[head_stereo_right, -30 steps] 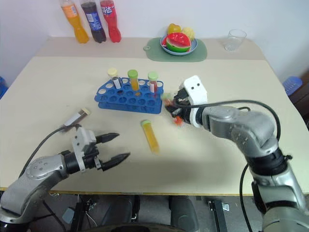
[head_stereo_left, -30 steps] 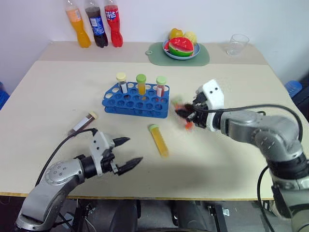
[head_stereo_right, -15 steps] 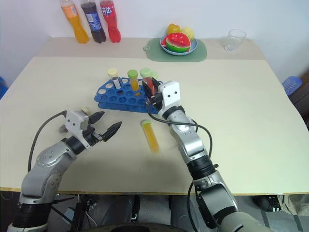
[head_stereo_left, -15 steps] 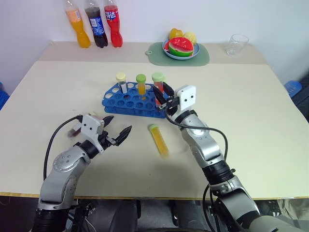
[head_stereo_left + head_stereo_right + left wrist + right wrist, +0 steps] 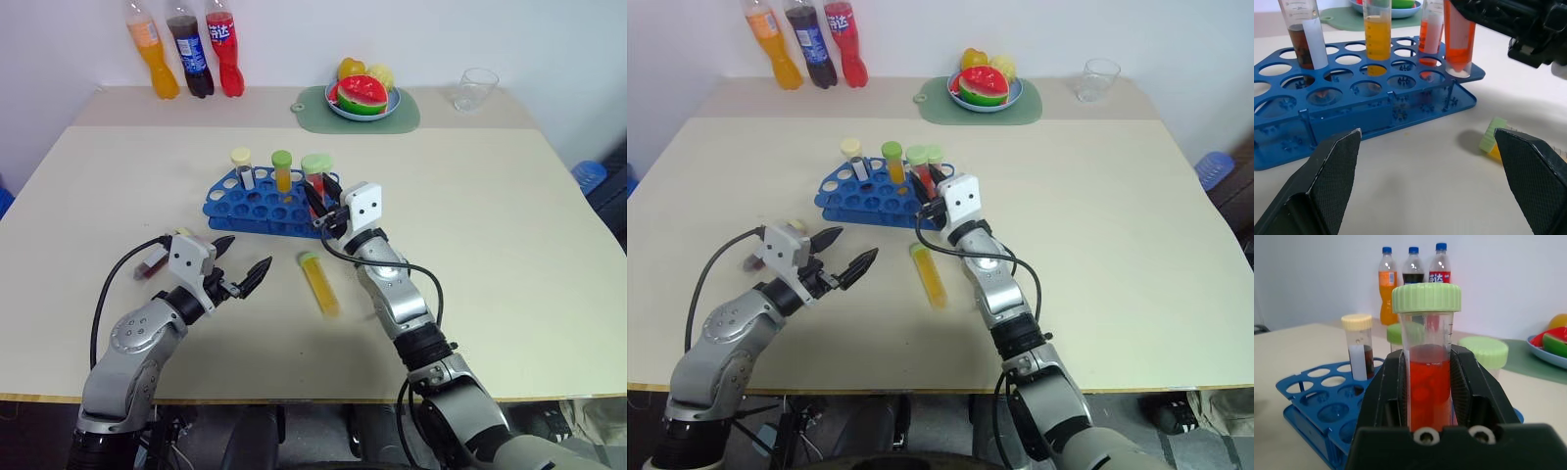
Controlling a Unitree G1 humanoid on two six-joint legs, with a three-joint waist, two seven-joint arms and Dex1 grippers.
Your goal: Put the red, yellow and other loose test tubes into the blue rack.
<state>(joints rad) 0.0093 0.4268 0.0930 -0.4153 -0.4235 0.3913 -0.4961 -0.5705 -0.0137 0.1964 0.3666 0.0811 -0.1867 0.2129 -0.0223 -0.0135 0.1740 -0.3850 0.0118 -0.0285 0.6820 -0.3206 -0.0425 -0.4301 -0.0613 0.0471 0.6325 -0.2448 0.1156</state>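
— Red test tube (image 5: 1429, 382) first: where is it, and which way does it stand?

— Upright, green cap on top, clamped between the fingers of the right tool (image 5: 321, 203). Its bottom end sits at a hole in the near right corner of the blue rack (image 5: 257, 203); from the left wrist view it looks started into that hole, though how deep I cannot tell.

— So the move ahead is straight down along the tube's own axis?

— That's my reading. Three capped tubes stand in the rack's far row, just behind it.

— And the yellow test tube (image 5: 320, 283)?

— Lying flat on the surface (image 5: 509, 235), just near of the rack, cap toward the rack and body running back toward the robot. It lies to the right of the left tool (image 5: 243, 264), whose fingers are spread wide and empty, and close beside the right forearm.

— Anything else loose?

— A dark test tube (image 5: 155, 262) lies on the surface just left of the left tool.
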